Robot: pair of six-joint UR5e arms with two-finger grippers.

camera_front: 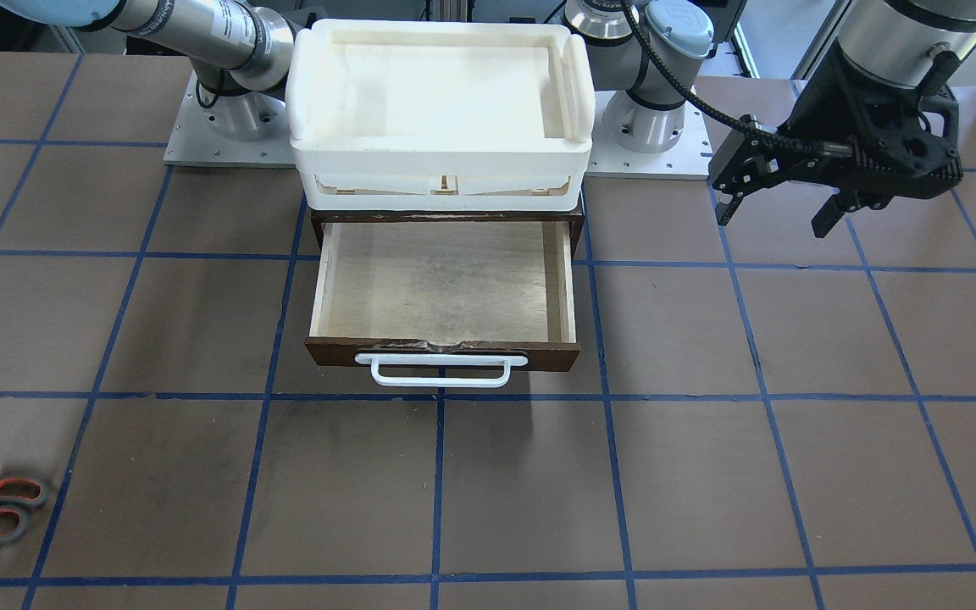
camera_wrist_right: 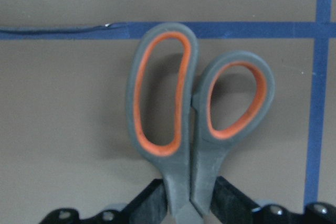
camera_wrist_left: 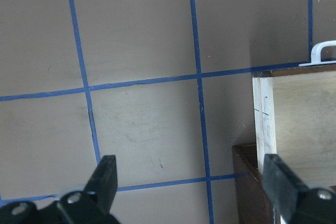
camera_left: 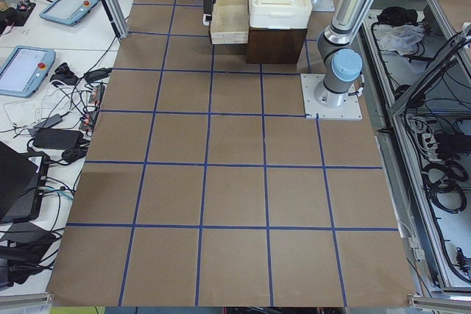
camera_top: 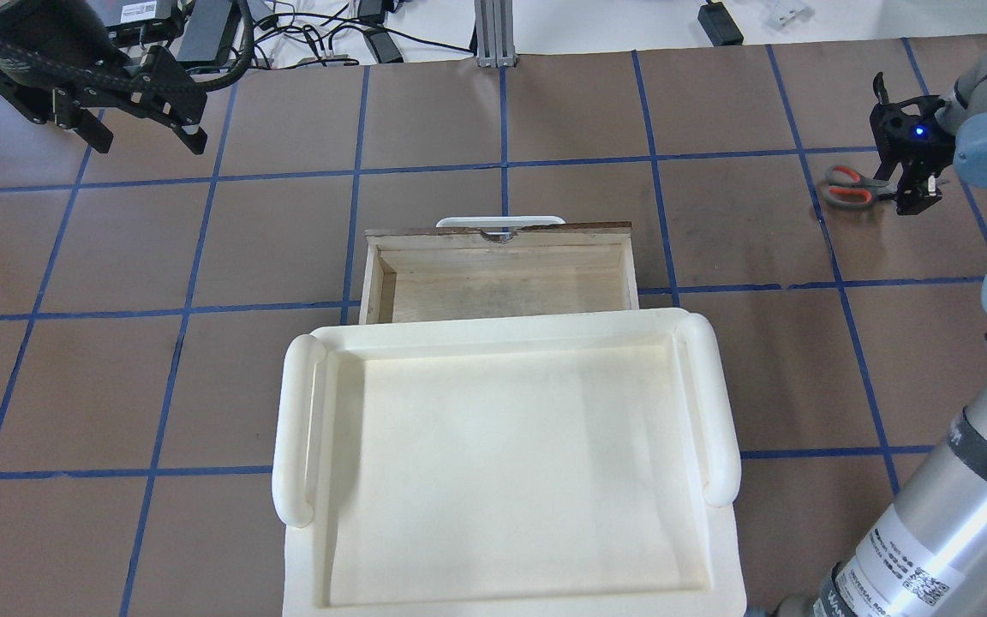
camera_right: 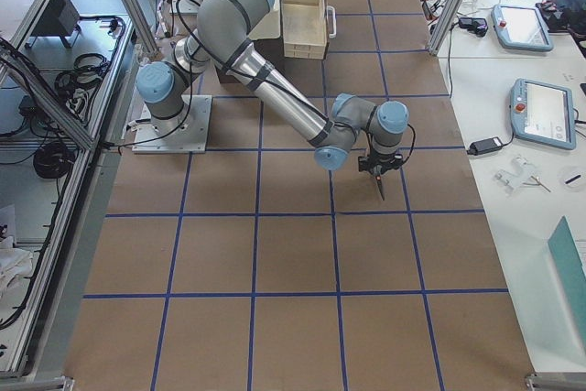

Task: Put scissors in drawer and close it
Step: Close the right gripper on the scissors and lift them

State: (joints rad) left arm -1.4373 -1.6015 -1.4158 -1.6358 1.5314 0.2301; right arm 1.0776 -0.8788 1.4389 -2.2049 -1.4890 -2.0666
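The scissors (camera_front: 5,507), with grey handles lined orange, are held just above the table, out on my right side; they also show in the overhead view (camera_top: 849,187). My right gripper (camera_top: 909,184) holds them. In the right wrist view its fingers (camera_wrist_right: 152,198) press on both sides of the scissors' shank (camera_wrist_right: 181,177), just below the loops. The dark brown drawer (camera_front: 539,356) stands pulled open in the middle, its pale inside empty and its white handle (camera_front: 441,371) facing away from me. My left gripper (camera_front: 776,216) hangs open and empty above the table beside the drawer (camera_wrist_left: 262,119).
A white plastic tray (camera_front: 437,34) sits on top of the drawer's cabinet (camera_front: 318,222). Blue tape lines grid the brown table. Both arm bases (camera_front: 649,119) stand behind the cabinet.
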